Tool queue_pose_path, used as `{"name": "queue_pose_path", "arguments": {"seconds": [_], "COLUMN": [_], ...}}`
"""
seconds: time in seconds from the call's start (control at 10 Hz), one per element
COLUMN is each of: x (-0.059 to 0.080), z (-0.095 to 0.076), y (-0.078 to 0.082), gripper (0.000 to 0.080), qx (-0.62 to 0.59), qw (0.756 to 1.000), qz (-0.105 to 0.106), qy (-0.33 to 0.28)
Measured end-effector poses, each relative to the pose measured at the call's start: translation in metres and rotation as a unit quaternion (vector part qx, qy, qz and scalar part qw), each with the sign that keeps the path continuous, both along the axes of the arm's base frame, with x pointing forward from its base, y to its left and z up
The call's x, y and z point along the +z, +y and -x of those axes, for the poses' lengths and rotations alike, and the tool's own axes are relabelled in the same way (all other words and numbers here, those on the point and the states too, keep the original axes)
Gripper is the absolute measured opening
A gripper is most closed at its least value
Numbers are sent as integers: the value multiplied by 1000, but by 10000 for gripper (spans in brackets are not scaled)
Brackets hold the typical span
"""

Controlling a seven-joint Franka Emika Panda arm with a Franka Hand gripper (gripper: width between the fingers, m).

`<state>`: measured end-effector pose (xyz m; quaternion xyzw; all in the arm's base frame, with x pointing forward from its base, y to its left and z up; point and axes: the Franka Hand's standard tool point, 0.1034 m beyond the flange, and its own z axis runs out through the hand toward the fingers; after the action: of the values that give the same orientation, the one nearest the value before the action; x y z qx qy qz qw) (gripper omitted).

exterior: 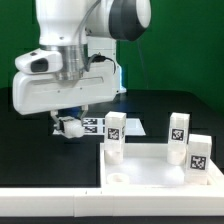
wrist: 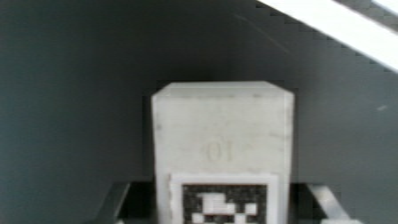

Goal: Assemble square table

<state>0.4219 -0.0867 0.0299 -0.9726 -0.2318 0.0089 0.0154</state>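
Observation:
The white square table top (exterior: 150, 182) lies at the front on the exterior view's right. Three white legs stand upright on it, each with a black-and-white tag: one at its left corner (exterior: 114, 135), two on its right side (exterior: 178, 135) (exterior: 198, 155). Left of the top and low over the black table, my gripper (exterior: 68, 125) is shut on another white leg (wrist: 222, 130). In the wrist view that leg fills the middle, tag toward the camera, with a dark finger (wrist: 135, 196) on each side of it.
The marker board (exterior: 132, 127) lies flat behind the table top, just right of my gripper. The arm's large white body (exterior: 60, 85) hangs over the left part of the scene. A pale slanted edge (wrist: 338, 20) crosses the wrist view's corner.

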Motion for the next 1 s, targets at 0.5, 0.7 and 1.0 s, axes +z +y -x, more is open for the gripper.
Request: {"name": "queue_pose_path", "arguments": {"seconds": [0.5,0.7,1.0], "x": [4,3,2], "z": [-8,-8,-7], "y": [-19,-18,-26], "gripper": [281,281,281], "qx": [333,392,494], "qw": [942,919,869], "qz": [20,18,27], "qy": [-26,-22,-9]}}
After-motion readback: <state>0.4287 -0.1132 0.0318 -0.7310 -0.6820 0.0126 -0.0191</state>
